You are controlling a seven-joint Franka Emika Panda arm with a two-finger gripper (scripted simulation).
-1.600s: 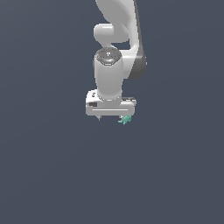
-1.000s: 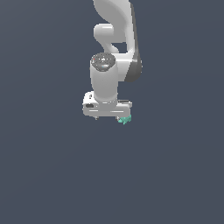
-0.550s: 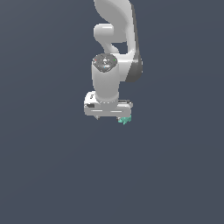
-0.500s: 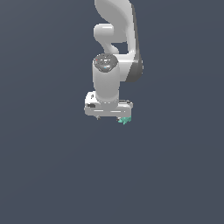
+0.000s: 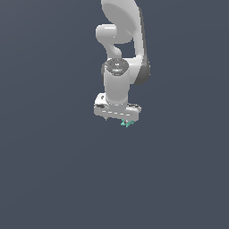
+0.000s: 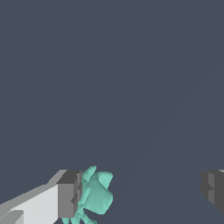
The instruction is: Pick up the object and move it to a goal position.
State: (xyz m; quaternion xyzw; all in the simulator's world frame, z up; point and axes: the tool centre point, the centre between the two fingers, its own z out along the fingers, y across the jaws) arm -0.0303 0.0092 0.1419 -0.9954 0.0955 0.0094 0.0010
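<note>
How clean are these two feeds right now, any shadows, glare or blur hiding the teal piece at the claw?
Exterior view: flat, even render with no cast shadows or glare; the teal object is tiny and its shape unreadable under the claw. Wrist view: sharp, soft shading only, object clear against one finger, partly cropped by the frame edge.

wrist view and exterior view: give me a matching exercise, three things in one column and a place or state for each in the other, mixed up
Things
1. small teal-green knobbly plastic-looking object
2. white robot gripper
3. white robot arm

Places or states
a. jaws wide apart
b. rises above the wrist in the exterior view
c. against one dark grey finger pad, far from the other

Pairs: 1-c, 2-a, 3-b
</note>
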